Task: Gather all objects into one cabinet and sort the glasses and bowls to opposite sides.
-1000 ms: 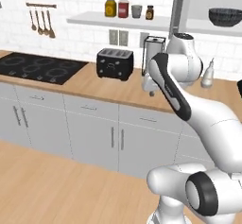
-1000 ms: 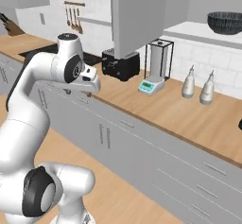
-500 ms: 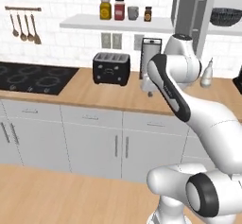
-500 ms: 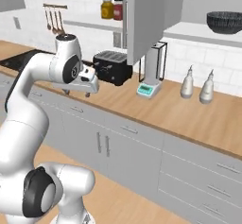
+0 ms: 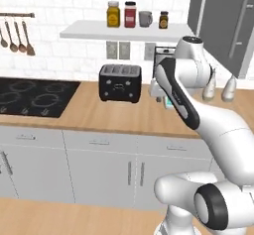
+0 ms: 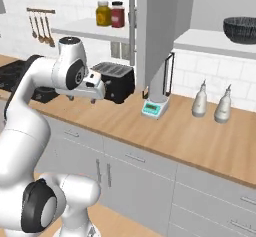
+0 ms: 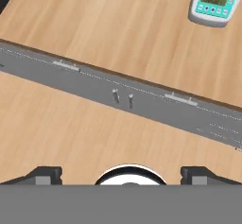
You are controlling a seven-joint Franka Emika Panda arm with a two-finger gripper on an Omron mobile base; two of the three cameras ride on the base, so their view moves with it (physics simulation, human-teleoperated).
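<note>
A grey-brown handled mug (image 5: 145, 19) stands on the white tiled-back shelf (image 5: 89, 30) among jars. The wide dark bowl (image 6: 244, 29) rests on the white shelf board (image 6: 210, 40) of the wall cabinet, whose tall dark grey door (image 6: 150, 31) hangs open. My gripper (image 6: 81, 99) points down over the floor in front of the counter, far below the mug and the bowl. In the hand view my gripper (image 7: 122, 173) is open and holds nothing, with the dark fingertips (image 7: 45, 173) spread wide apart.
A black toaster (image 5: 119, 83) and a small scale (image 6: 152, 108) sit on the wooden counter (image 6: 190, 136). Two grey bottles (image 6: 200, 99) stand by the back wall. A yellow jar (image 5: 113, 15) and a red jar (image 5: 130, 15) are beside the mug. The black hob (image 5: 30, 95) and hanging utensils (image 5: 15, 30) lie to the left.
The whole picture has shifted in both base views, so the base has moved; the bowl has slid out of the left base view. The arm keeps its pose and the jaws stay open.
</note>
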